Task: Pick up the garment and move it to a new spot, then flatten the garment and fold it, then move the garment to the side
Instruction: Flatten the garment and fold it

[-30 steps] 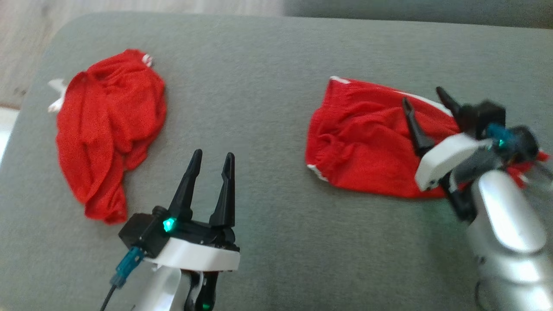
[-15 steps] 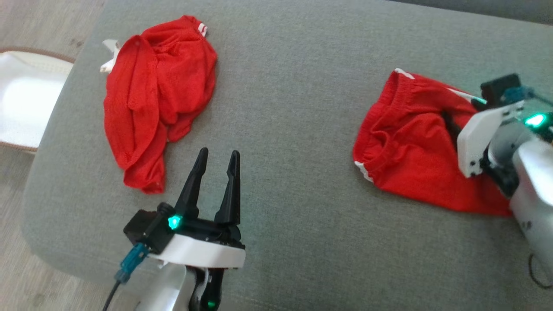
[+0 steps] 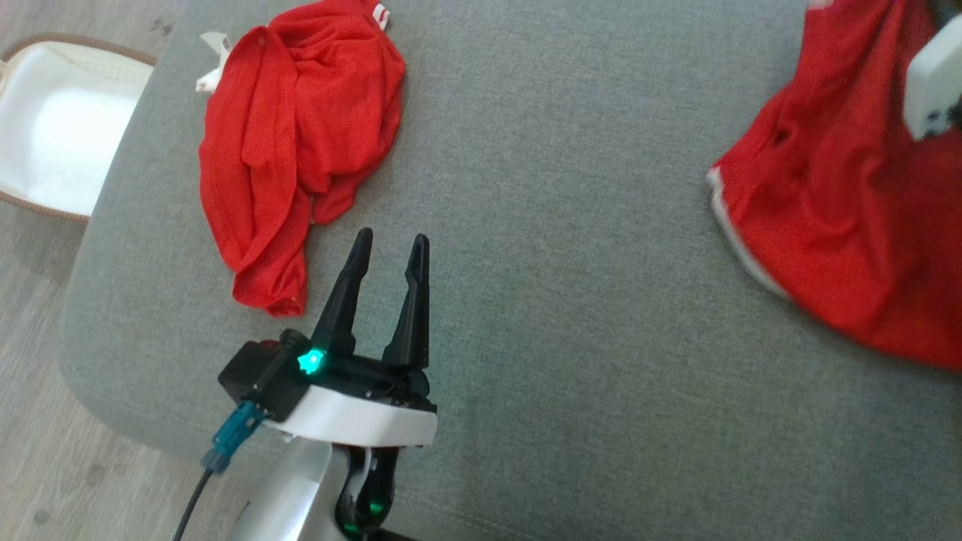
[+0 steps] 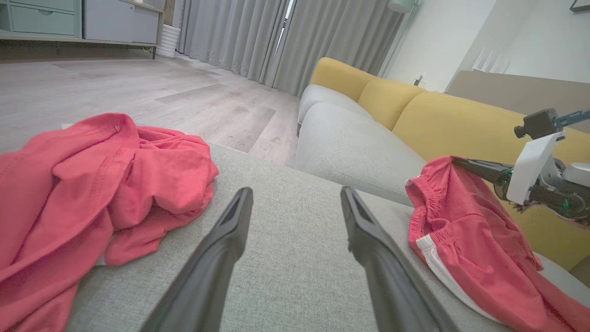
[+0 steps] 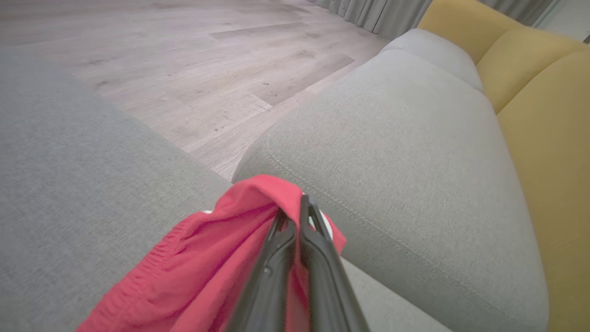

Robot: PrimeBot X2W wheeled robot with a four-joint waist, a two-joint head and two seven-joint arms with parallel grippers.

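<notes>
The right end effector (image 5: 302, 205) is clamped on a fold of the red shorts (image 3: 834, 203), which sit at 2 o'clock on the grey cushion (image 3: 541, 225), one edge raised. The left end effector (image 3: 392, 237) hovers open and empty at 7 o'clock. By my reading only the pickup is underway; moving, flattening, folding and setting aside remain.

The left end effector (image 3: 392, 237), two long dark tapered fingers on a black base above a white wrist collar, sits low in the head view, its fingers spread apart and pointing up that view on a pale forearm. The right end effector (image 5: 295, 207) has its dark fingers pressed together, pinching a fold of the red fabric garment (image 5: 207, 267). Its white wrist housing (image 3: 932, 83) shows at the head view's upper right edge.
</notes>
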